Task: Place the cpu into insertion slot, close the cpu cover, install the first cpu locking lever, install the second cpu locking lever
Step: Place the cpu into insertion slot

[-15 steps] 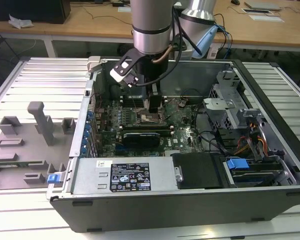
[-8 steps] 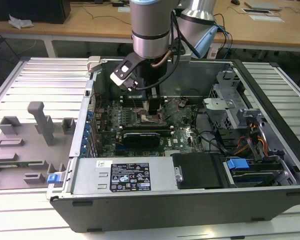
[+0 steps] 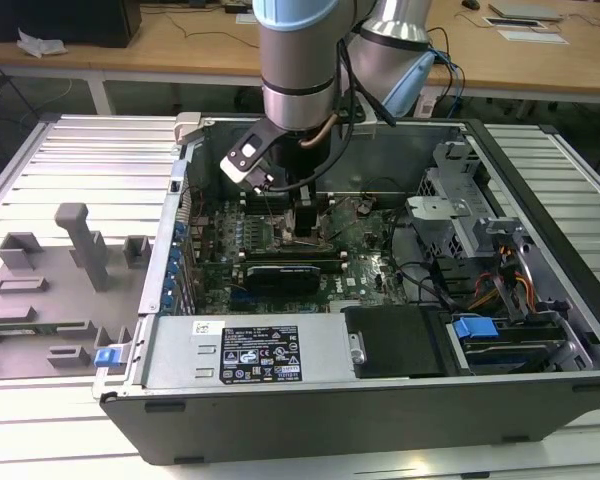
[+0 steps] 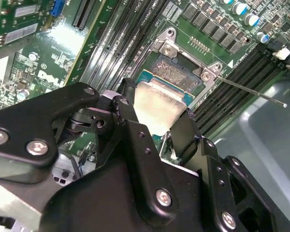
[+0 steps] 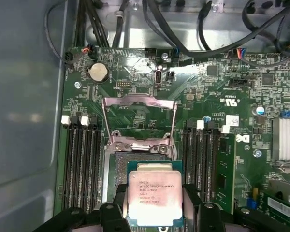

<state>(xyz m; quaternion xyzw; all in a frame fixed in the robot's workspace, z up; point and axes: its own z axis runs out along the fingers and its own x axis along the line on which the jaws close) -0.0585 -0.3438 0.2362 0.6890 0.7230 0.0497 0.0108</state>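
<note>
My gripper reaches down into the open computer case, over the green motherboard. In both wrist views it is shut on the cpu, a flat square chip with its silvery top facing up. The chip hangs over one side of the insertion slot, and I cannot tell whether the two touch. Fine gold contacts show in the uncovered part. The cpu cover is a thin metal frame swung up and open beyond the slot. A thin lever rod juts out beside the socket.
Long black memory slots flank the socket on both sides. Black cables hang along the board's far edge. A long black card and the power supply sit nearby. A grey fixture plate lies at the exterior view's left.
</note>
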